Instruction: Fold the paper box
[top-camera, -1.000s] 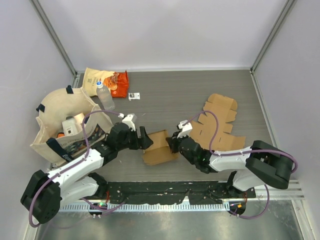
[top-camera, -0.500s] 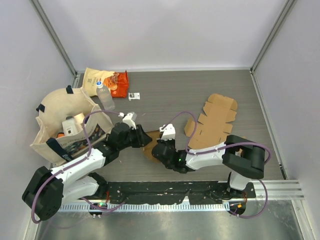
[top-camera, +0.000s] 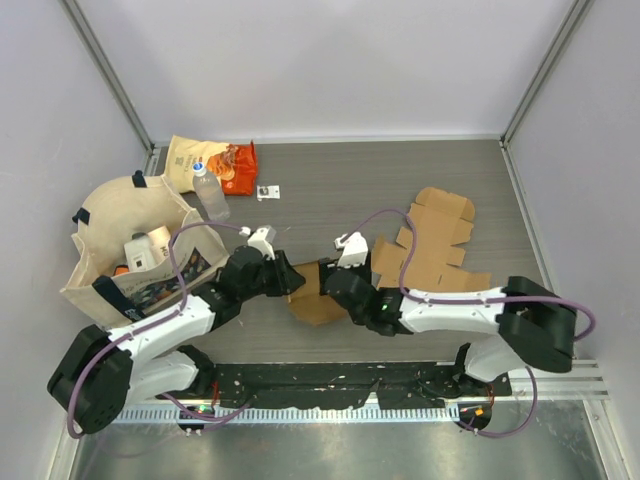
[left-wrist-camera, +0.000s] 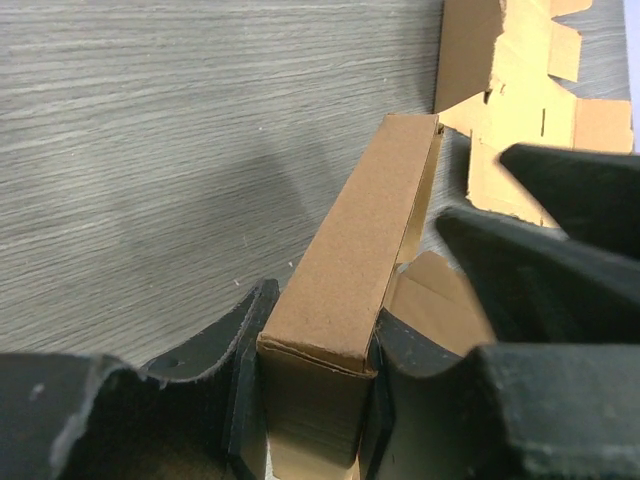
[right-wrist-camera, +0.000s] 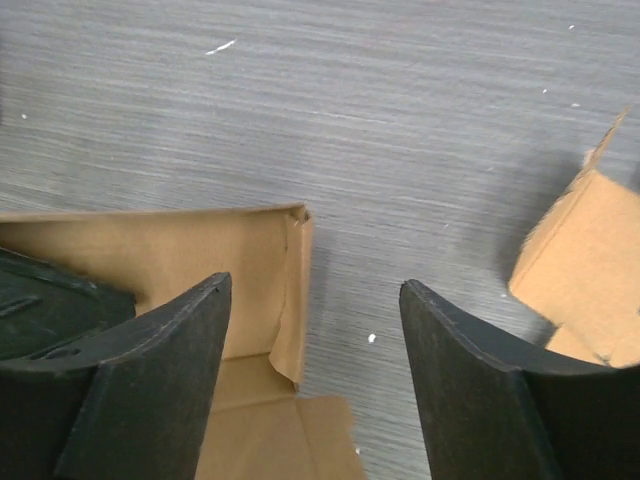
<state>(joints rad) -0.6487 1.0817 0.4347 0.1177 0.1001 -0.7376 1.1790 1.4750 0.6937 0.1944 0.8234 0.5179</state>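
1. The grey tabletop (top-camera: 340, 190) spreads out past both grippers.
2. A canvas tote bag (top-camera: 115, 225) with goods inside stands well to the left of the left gripper (top-camera: 283, 277), alongside that arm.
3. A flat cardboard blank (top-camera: 435, 245) lies just right of the right gripper (top-camera: 335, 280), with its nearest flap close by.
4. The paper box (top-camera: 312, 297), partly folded and open on top, sits between the two grippers.
   - The left gripper is clamped on one upright wall.
   - The right gripper is spread wide. One finger is over the box's inside and the other over bare tabletop, with the box's end wall between them.
5. A snack bag (top-camera: 215, 160) lies far beyond the left gripper.
6. A water bottle (top-camera: 208, 192) lies just nearer than the bag.
7. A small tag (top-camera: 267, 192) lies straight beyond the left gripper, well apart from it.
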